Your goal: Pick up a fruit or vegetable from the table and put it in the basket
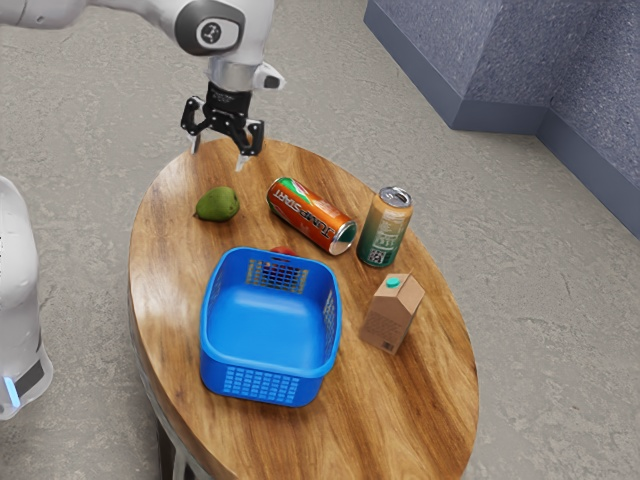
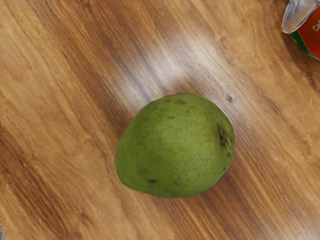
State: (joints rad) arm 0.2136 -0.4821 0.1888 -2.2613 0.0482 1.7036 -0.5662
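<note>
Green fruit is seen lying on its side on the wooden table, and it's placed between the gripper and the blue basket in the exterior view, so it's outside the basket. As for the pose, the arm is brought in from the exterior view's upper left, bent at the wrist, and the hand is pointed down at the tabletop. The claw is spread wide, with the two fingertips held well apart up above the table, and the fruit is left below them. From the wrist view the fruit is looked down on pretty much from above, with a dark scar shown at one end and a few brown specks on the skin. An orange can is laid on its side to the exterior view's right of the fruit, and one silvery end of it is caught in the wrist view too. Past that, a green and orange can is stood upright, with a brown carton set near it. Something red is partly hidden behind the basket's rim
</note>
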